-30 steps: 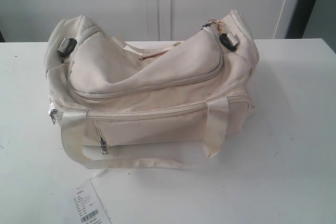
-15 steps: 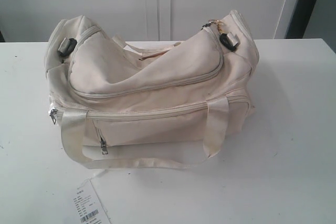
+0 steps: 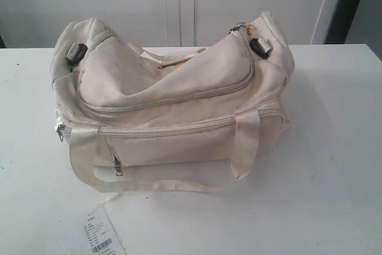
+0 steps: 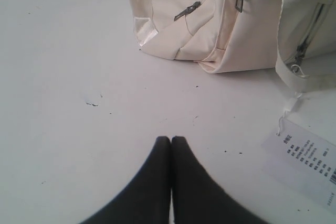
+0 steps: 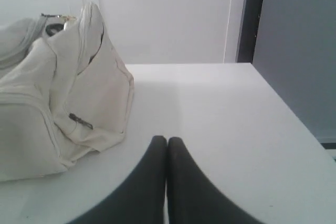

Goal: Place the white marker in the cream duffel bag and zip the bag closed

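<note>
**Operator:** Report the left claw.

**Technician:** The left claw (image 4: 171, 139) is fully closed. Its two smooth, matte black fingers (image 4: 149, 187) press tip to tip with nothing between them. It hangs over the surface (image 4: 79, 51), which is white, flat and flecked with small dark specks.

**Operator:** What lies at the front left?

**Technician:** A paper tag (image 3: 100, 237), white and rectangular, printed with text lines and a barcode. It lies flat, near the bag's front strap.

**Operator:** Locate the cream duffel bag.

**Technician:** The cream duffel bag (image 3: 179, 106) rests on the middle of the surface, toward the rear.
- The fabric is soft and matte, and the top sags into a deep fold at the centre.
- A grey zip pull (image 3: 74, 53) sits at the left end.
- The curved top zip (image 3: 179, 101) reads as a closed line along its visible run.
- A webbing handle (image 3: 82, 156) with a slight sheen droops down the front and loops onto the surface.
- A front pocket zip pull (image 3: 118, 166) hangs just beside the strap.
- At the right end, a gold charm (image 3: 243, 27) sits by a second grey pull (image 3: 260, 46).

**Operator:** And the white marker?

**Technician:** Its position cannot be told from these views.

**Operator:** Report the right claw.

**Technician:** The right claw (image 5: 167, 140) is pressed shut and empty. Its black tapered fingers (image 5: 191, 192) meet at the tips. It is near the bag's rounded right end, apart from it.
</note>
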Robot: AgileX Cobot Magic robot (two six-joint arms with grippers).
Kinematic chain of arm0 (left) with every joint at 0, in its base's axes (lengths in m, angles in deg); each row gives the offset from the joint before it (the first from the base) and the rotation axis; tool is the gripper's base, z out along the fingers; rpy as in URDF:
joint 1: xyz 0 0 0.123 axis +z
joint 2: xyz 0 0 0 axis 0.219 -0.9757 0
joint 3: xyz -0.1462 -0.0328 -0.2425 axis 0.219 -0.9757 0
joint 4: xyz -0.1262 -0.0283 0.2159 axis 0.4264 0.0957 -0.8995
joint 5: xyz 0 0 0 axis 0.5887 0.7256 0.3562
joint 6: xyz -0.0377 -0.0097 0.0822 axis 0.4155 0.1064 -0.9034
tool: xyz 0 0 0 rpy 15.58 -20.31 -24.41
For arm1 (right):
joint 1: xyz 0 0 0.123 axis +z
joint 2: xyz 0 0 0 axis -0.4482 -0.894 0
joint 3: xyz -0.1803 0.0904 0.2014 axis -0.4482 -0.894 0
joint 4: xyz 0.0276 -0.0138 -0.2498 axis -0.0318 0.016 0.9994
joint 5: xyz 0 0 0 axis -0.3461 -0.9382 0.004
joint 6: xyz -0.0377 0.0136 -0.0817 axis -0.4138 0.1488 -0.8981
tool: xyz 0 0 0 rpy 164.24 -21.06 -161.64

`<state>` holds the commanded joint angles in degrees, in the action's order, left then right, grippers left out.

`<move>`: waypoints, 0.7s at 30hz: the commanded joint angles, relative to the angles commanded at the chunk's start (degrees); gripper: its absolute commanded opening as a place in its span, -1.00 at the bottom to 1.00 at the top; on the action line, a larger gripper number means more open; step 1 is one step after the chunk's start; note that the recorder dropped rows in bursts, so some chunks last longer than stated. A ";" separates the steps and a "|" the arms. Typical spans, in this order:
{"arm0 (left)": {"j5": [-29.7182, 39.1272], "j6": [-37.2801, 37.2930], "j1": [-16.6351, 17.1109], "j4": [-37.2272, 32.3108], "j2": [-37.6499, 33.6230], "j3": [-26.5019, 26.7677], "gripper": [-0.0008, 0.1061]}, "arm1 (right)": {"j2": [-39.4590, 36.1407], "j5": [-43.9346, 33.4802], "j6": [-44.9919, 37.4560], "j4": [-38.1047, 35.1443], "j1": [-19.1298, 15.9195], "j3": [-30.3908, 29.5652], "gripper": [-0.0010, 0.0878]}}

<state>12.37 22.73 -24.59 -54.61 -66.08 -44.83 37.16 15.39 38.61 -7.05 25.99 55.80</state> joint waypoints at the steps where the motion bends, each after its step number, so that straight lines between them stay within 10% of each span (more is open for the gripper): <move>1: 0.00 0.00 0.00 0.00 0.00 0.00 -0.97 | 0.00 0.28 0.00 0.00 0.00 0.00 -0.98; 21: 0.00 0.00 0.00 0.00 0.00 0.00 -0.97 | 0.00 -7.52 -2.90 -0.43 0.00 0.00 -0.98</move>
<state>12.37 22.73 -24.59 -54.61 -66.08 -44.83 37.16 7.87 35.71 -7.48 25.99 55.80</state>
